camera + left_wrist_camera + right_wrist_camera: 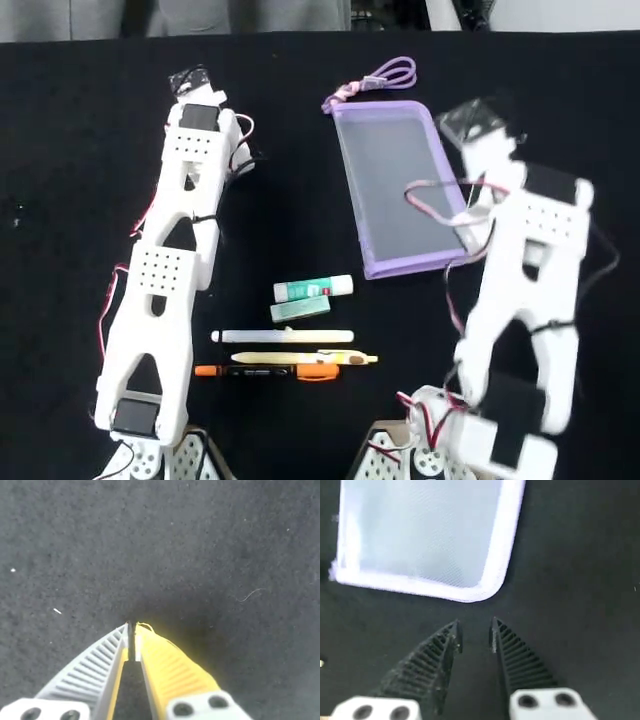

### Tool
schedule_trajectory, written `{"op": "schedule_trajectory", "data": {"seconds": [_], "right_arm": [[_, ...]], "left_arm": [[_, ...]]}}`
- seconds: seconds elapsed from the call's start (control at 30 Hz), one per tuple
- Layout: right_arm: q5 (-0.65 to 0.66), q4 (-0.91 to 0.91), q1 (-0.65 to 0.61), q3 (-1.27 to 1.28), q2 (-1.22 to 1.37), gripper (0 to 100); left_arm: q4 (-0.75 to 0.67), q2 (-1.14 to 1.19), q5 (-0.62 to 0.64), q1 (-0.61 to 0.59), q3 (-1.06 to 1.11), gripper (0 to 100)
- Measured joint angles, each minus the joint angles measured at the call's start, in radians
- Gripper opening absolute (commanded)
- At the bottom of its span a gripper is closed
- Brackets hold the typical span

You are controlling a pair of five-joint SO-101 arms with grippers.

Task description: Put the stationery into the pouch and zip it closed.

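Left end effector [131,632] closed above the bench [210,540]. Right end effector [475,634] narrowly parted, holding nothing, beside the pouch [392,185] corner, upper right.

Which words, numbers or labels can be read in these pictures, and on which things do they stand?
No text can be read in any view.
White and green tube: it has a green label, but the print is too small and blurred to read.
Pale green block: too small to tell whether it has any print.
Pouch: no print can be seen on it.
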Motion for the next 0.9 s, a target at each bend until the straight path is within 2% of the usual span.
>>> {"op": "schedule_trajectory", "data": {"seconds": [0.17,0.5,0.67,0.9], "right_arm": [[0.206,-0.155,-0.055,0.267,-0.158,10.3],[0.465,-0.410,-0.126,0.703,-0.480,10.3],[0.529,-0.572,-0.166,0.893,-0.609,10.3],[0.539,-0.802,-0.232,1.089,-0.717,10.3]], "left_arm": [[-0.026,0.002,0.008,-0.058,0.000,3],[-0.143,0.005,0.009,-0.210,0.002,3],[-0.160,0.005,0.009,-0.216,0.003,3],[-0.160,0.005,0.009,-0.216,0.003,3]]}}
